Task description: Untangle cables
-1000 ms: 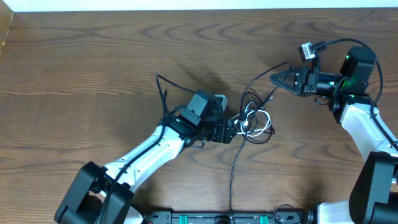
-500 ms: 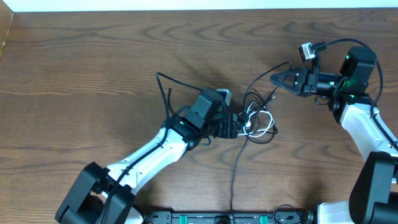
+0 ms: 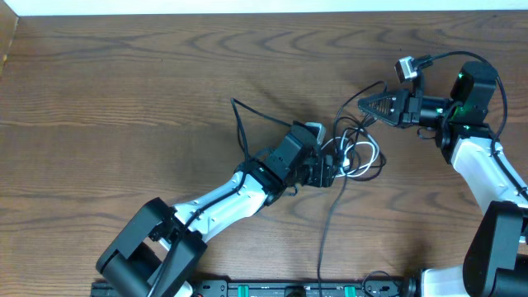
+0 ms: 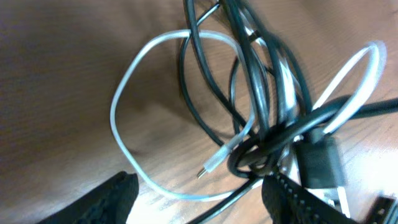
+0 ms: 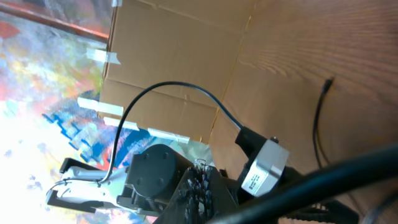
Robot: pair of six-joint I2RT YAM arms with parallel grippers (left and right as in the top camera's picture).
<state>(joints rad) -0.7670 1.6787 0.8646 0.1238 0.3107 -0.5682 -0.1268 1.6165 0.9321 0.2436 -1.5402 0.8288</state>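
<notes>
The cables hang tangled above mid-table: a white cable (image 3: 369,153) looped through thin black cables (image 3: 328,224), one of which trails toward the front edge. My left gripper (image 3: 336,170) is open at the tangle's left side. In the left wrist view its open fingers (image 4: 117,194) straddle the white cable's loop (image 4: 115,118), its small plug end (image 4: 211,165) and the black cables (image 4: 249,81) with a black plug (image 4: 321,163). My right gripper (image 3: 363,106) is shut, above and right of the tangle. A black strand runs past its tip (image 5: 199,163); I cannot tell whether it is pinched.
A cardboard box corner (image 3: 7,37) sits at the far left. The arm bases (image 3: 305,289) line the front edge. A thicker black lead (image 3: 239,124) arches over the left arm. Bare wooden table (image 3: 124,107) stretches to the left and behind.
My left arm has pushed to the right, and the tangle has shifted right with it, nearer the right gripper. The right arm has stayed still.
</notes>
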